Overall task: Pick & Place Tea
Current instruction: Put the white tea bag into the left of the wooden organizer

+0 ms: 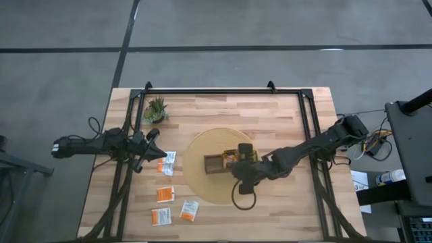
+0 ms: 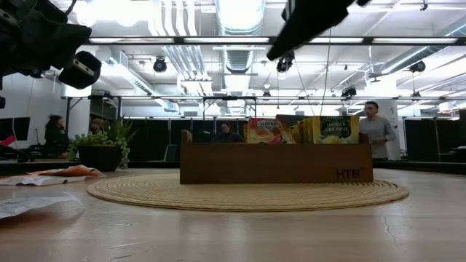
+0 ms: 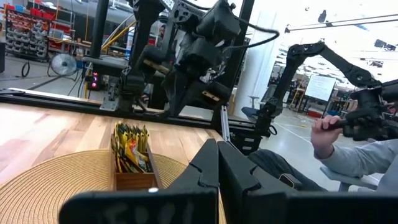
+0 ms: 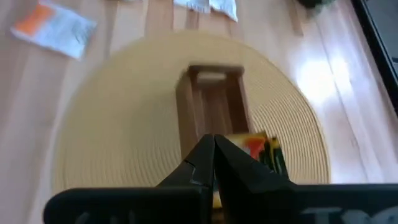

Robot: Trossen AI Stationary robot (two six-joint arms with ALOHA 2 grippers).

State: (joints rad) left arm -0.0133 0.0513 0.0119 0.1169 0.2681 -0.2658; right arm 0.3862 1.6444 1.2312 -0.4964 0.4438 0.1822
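Observation:
A dark wooden tray (image 1: pixel 214 163) lies on a round woven mat (image 1: pixel 202 189) at the table's middle. Yellow and orange tea sachets (image 2: pixel 302 129) stand upright in the tray's right part (image 4: pixel 262 150); its left part (image 4: pixel 211 106) holds none. Several loose white-and-orange tea sachets (image 1: pixel 167 163) (image 1: pixel 165 194) (image 1: pixel 189 210) lie flat on the table left of the mat. My right gripper (image 4: pixel 213 149) hangs shut above the tray beside the standing sachets, slanting down, with nothing between its fingers. My left gripper (image 3: pixel 217 158) is shut and level at the table's left edge (image 1: pixel 160 154).
A small spiky potted plant (image 1: pixel 156 109) stands at the far left of the table. A black frame (image 1: pixel 223 90) runs along the far edge and down both sides. A person's hand (image 3: pixel 323 134) shows beyond the table's right side. Bare wood lies near the front right (image 1: pixel 290 209).

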